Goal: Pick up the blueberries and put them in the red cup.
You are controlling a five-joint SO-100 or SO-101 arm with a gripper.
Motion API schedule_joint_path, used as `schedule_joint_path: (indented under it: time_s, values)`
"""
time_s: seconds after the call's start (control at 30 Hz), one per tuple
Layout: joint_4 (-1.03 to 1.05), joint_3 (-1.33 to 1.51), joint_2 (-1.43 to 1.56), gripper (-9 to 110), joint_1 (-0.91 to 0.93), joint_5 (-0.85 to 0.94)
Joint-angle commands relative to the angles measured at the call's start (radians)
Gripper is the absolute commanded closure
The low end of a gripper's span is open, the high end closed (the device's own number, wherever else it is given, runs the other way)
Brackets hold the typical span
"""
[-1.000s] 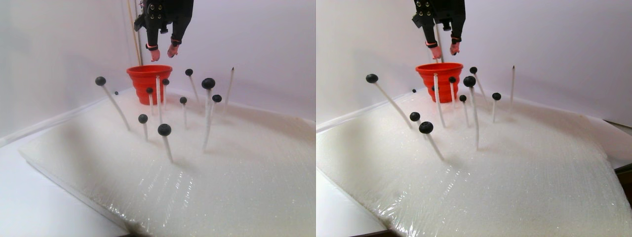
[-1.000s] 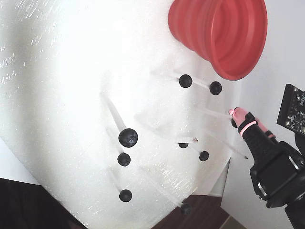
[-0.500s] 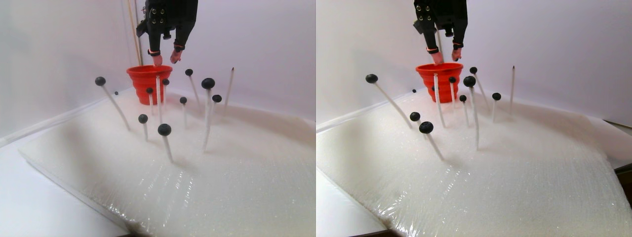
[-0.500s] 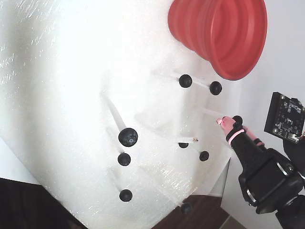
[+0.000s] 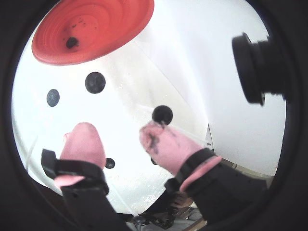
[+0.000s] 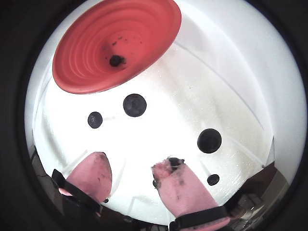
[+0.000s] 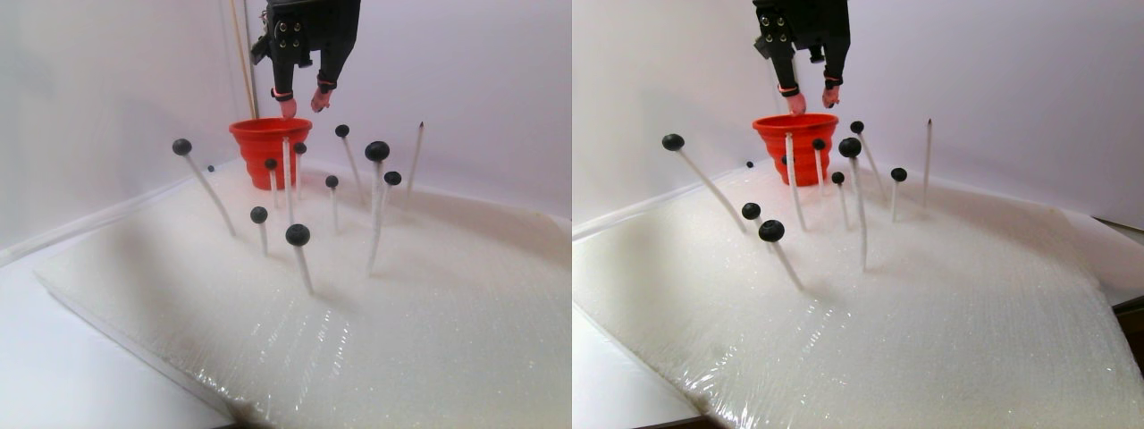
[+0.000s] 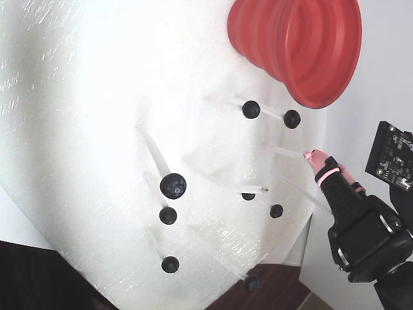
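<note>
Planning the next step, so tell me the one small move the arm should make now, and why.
Probably slide the gripper sideways until the blueberry beside its stained finger sits between the open jaws. They hold nothing, and another blueberry already lies in the red cup.

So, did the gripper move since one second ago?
Yes. In the stereo pair view the gripper has gone slightly right and lower, closer to the rim of the red cup, its fingers apart.

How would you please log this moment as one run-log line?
hand: open, empty, near red cup | cup: one blueberry inside | other blueberries: on sticks
</note>
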State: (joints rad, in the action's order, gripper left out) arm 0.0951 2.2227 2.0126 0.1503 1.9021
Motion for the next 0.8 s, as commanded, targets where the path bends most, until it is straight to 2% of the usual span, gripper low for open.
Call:
schedule_joint_path:
  time_s: [0.0, 0.77]
  values:
    - [-0.031, -0.025, 0.008, 84, 0.02, -0.012]
    - [-0.166, -0.092, -0.163, 82, 0.014, -0.123]
